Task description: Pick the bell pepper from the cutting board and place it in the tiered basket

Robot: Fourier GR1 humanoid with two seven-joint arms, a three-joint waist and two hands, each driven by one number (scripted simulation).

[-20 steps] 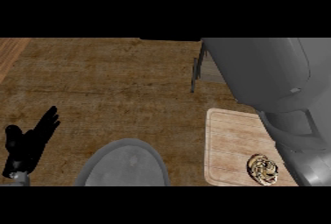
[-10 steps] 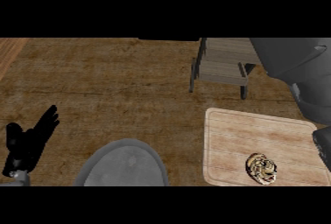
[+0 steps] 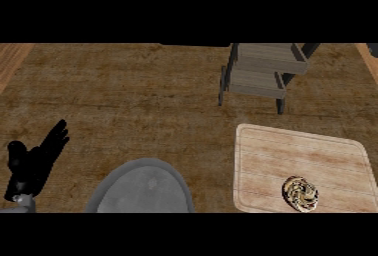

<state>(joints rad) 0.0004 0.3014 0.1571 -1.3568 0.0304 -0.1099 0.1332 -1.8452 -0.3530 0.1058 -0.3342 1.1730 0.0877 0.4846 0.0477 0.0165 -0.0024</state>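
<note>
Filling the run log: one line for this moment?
left hand open, resting | right hand unseen | pepper on cutting board | basket untouched
</note>
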